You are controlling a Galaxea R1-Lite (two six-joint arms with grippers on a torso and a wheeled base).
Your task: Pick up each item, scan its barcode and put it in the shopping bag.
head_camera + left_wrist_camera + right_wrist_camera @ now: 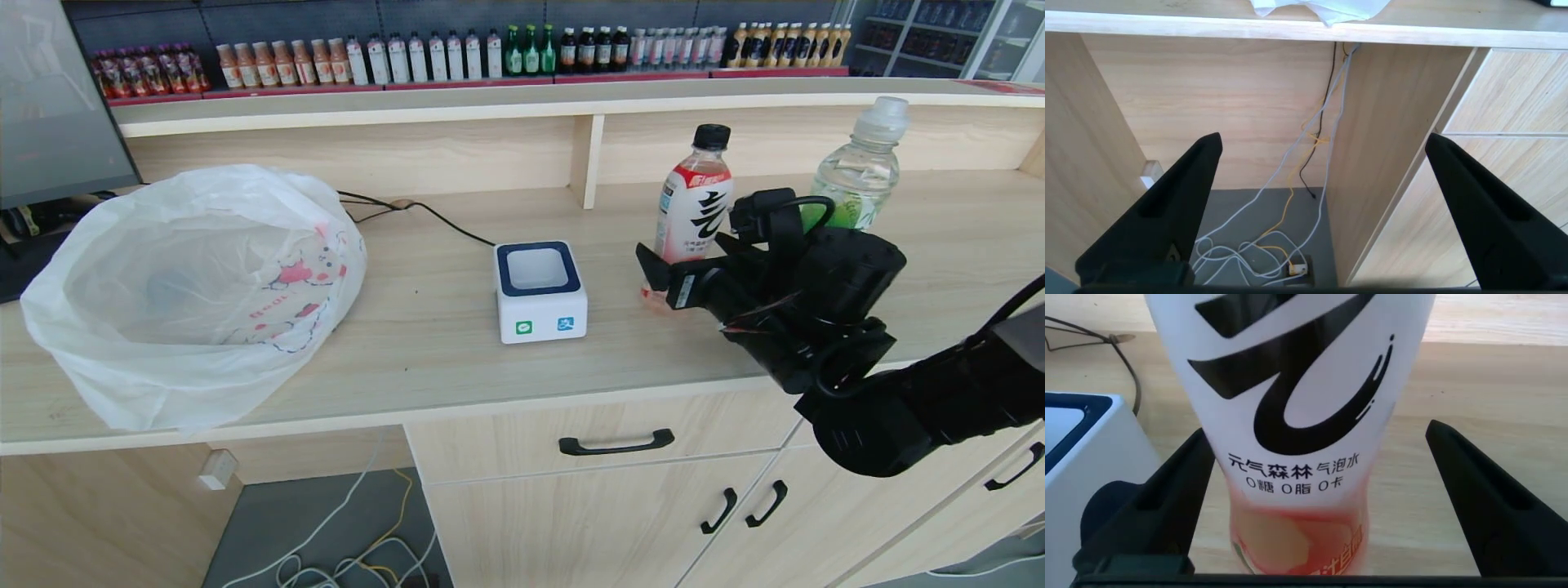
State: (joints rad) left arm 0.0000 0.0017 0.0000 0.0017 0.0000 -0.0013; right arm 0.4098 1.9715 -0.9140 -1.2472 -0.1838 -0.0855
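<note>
Pink bottle [694, 208] between right claw [1320, 437]'s jaws

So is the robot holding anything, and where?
Nothing yet. The right pincer stands open around the pink bottle's lower half, not clamped; the left pincer is open and empty.

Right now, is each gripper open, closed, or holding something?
Left gripper: open, holding nothing.
Right gripper: open, one finger on either side of the pink bottle, not clamped on it.

On the counter [424, 327], the shopping bag [196, 286] sat at the scanner's [540, 290] nine o'clock, the nearer bottle [694, 204] at three, the farther bottle [865, 163] at two.
</note>
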